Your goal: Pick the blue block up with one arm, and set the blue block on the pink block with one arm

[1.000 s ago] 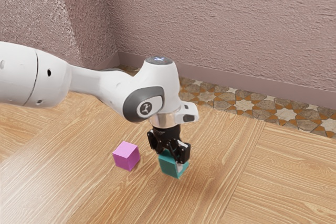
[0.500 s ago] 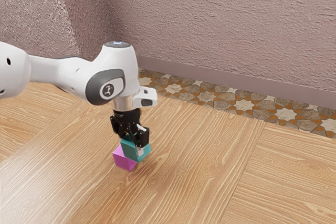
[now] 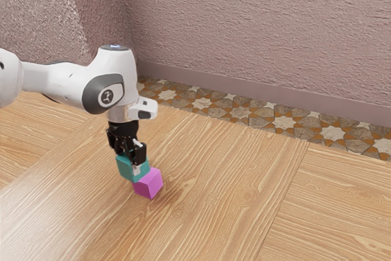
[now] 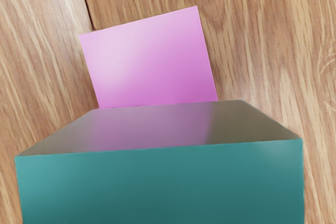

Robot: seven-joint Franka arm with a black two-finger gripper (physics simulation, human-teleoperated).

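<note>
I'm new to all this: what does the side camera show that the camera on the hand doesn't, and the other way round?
Side camera: the white arm, its end effector shut on the blue block, plus the textured wall and a strip of patterned tiles behind the table. Hand camera: a look down from above, where the blue block covers one edge of the pink block and the rest of its top face lies bare, so the two seem not lined up. Both: the blue block, the pink block and the wooden table.

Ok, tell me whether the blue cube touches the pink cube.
Cannot tell: in the exterior view the blue cube overlaps the pink cube, hiding any gap.
</note>
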